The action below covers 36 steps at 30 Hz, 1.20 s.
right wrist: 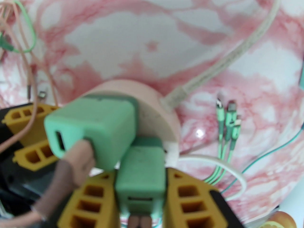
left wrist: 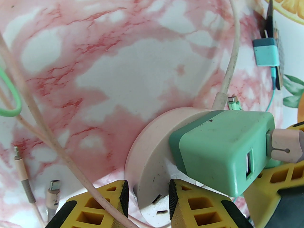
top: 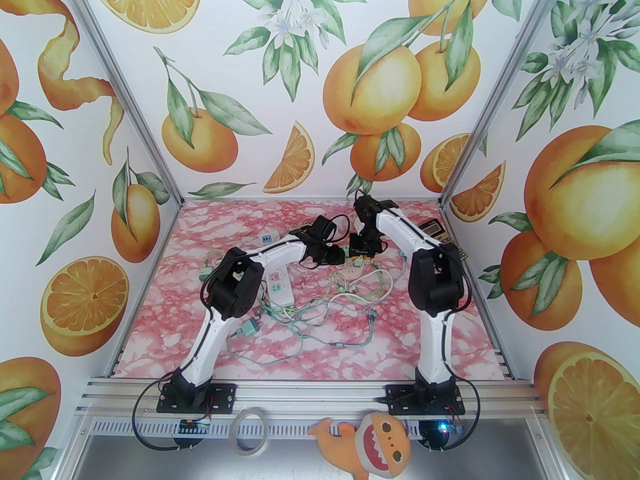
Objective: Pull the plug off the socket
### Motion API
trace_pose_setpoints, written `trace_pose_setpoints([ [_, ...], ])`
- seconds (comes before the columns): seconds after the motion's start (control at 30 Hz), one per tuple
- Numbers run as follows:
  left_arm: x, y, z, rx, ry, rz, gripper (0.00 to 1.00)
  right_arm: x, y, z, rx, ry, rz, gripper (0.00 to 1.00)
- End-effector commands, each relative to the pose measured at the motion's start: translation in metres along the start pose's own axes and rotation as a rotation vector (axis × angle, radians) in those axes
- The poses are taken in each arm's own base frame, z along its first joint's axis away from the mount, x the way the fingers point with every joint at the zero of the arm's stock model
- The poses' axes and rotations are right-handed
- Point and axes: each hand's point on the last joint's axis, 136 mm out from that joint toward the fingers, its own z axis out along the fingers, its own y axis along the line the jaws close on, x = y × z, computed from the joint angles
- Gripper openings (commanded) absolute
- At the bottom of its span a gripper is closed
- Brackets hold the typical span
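A round pink socket (left wrist: 152, 151) lies on the marbled pink table, and two green plugs are pushed into it. My left gripper (left wrist: 146, 193) is shut on the socket's rim, one yellow finger on each side. The larger green plug (left wrist: 220, 146) with a pink cable sticks out beside it. In the right wrist view, my right gripper (right wrist: 141, 191) is shut on the smaller green plug (right wrist: 141, 172), which is still seated in the socket (right wrist: 154, 117). From above, both grippers (top: 336, 255) (top: 361, 252) meet at the centre back of the table.
A white power strip (top: 280, 285) lies under the left arm, amid a tangle of green and pink cables (top: 325, 308). A teal plug (top: 248, 328) lies near the front left. A calculator (top: 435, 233) sits at the back right. Loose connector ends (right wrist: 228, 117) lie to the right of the socket.
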Motion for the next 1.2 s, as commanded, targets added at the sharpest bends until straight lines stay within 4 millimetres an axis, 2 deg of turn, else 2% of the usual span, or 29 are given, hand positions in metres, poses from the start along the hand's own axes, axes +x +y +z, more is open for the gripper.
trace_pose_setpoints([
  [0.0,0.063,0.059,0.03,-0.188,0.198,-0.043,0.34,-0.01,0.015,-0.037,-0.075,-0.098,0.005,0.27],
  [0.13,0.064,0.058,0.03,-0.186,0.201,-0.042,0.34,-0.006,0.017,-0.033,0.036,-0.095,-0.07,0.27],
  [0.37,0.066,0.058,0.031,-0.187,0.206,-0.043,0.34,0.011,0.029,-0.012,0.314,-0.061,-0.285,0.27],
  [0.53,0.064,0.057,0.031,-0.186,0.204,-0.039,0.34,0.017,0.032,-0.004,0.369,-0.042,-0.33,0.27],
  [0.73,0.064,0.057,0.031,-0.187,0.207,-0.037,0.34,0.008,0.031,-0.013,0.273,-0.063,-0.263,0.27],
  [1.0,0.064,0.057,0.029,-0.189,0.205,-0.034,0.34,-0.009,0.011,-0.038,0.022,-0.09,-0.056,0.28],
  [1.17,0.063,0.056,0.03,-0.185,0.204,-0.033,0.34,-0.012,0.001,-0.041,-0.048,-0.077,0.003,0.28],
])
